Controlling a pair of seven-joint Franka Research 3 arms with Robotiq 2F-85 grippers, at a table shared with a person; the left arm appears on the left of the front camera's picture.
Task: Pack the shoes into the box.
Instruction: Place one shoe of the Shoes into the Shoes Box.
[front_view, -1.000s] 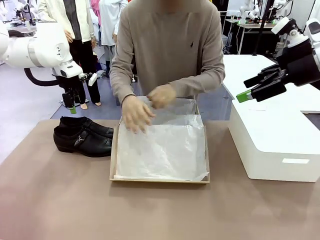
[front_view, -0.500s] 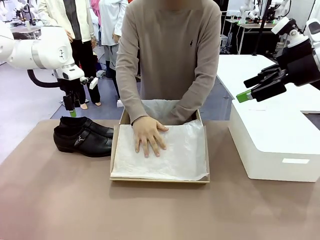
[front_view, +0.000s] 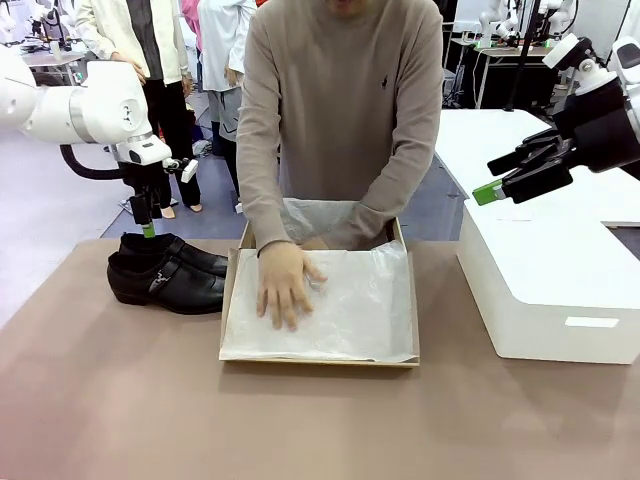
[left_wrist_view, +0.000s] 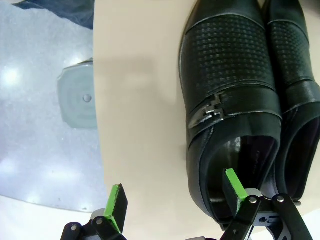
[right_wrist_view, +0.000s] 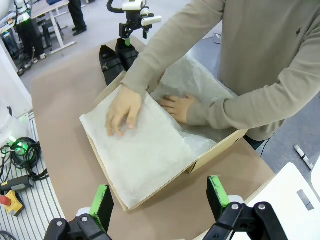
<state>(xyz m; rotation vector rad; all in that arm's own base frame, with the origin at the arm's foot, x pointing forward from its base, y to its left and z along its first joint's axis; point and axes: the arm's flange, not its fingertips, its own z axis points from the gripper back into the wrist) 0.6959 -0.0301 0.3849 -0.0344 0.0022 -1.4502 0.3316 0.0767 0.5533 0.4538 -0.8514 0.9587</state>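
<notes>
Above the 2 black dress shoes, left gripper hangs wide open, empty; next it's gotta straddle 1 heel rim.

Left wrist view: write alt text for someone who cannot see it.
The open left gripper hangs over the heel end of the shoes, which lie side by side on the table. One green pad is above a shoe's opening.
</notes>
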